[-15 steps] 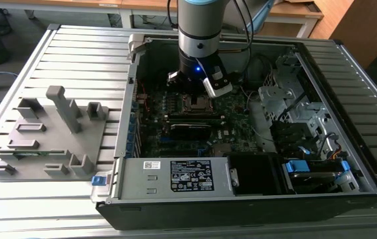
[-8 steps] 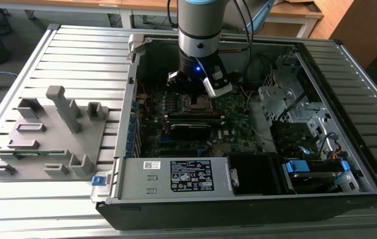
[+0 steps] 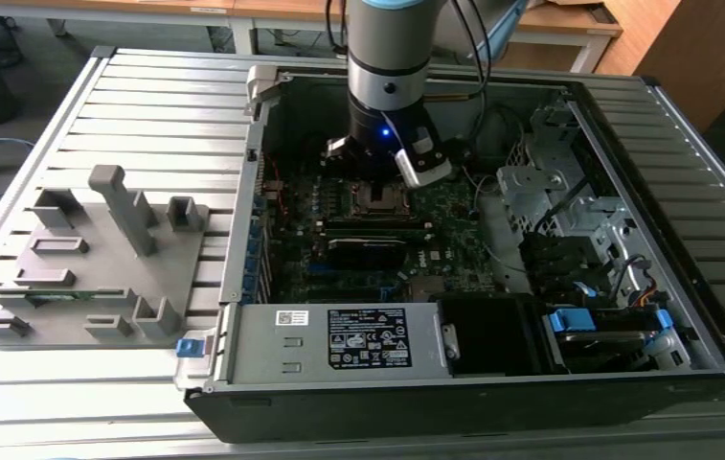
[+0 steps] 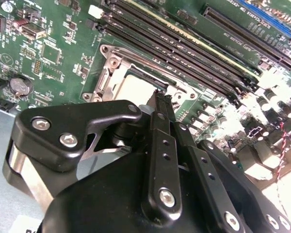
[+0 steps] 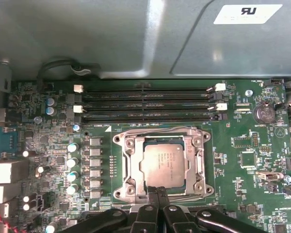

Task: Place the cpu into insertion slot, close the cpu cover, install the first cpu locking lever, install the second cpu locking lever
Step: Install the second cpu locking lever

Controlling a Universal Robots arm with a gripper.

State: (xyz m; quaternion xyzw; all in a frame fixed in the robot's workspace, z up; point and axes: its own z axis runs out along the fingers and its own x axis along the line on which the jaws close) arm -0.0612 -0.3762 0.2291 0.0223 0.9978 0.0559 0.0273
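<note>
We see the open computer case lying on the slatted worktop, with the arm reaching straight down into it over the green motherboard. A grey fixture block rests on the worktop toward the exterior view's left, well apart from the work. On the motherboard, the insertion slot sits just beside the bank of long memory slots, whose long axis runs parallel to the socket edge farthest from the hand. The cpu cover lies flat over the slot, framing the cpu, which is already seated with its metal top showing through the cut-out. A wire locking lever runs along the socket edge on the memory side; we cannot tell whether it is latched. The hand has its fingers pressed together and holds nothing; its tips are at the socket edge opposite the memory slots, at or just above the cover rim. Nothing stands between the hand and the socket.
</note>
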